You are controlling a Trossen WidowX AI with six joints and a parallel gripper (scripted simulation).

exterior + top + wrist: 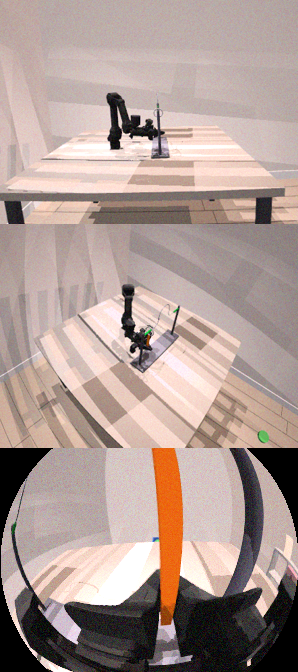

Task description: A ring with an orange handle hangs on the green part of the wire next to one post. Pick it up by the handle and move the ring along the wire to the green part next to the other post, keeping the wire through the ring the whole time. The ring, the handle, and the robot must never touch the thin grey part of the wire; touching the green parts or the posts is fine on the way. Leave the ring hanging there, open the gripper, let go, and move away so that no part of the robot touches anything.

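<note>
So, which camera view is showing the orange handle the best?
The wrist view: there the orange handle is large and near, between the fingers of the claw. The top view shows it small beside the near post. In the exterior view I cannot make it out.

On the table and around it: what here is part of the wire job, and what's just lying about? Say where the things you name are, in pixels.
Part of the job:
- ring (153, 331) (154, 113)
- orange handle (147, 341) (171, 513)
- curved wire (158, 320)
- two posts, one at (175, 322)
- gripper (149, 345) (162, 572)

Just lying about:
- green disc (263, 436) on the floor
</note>
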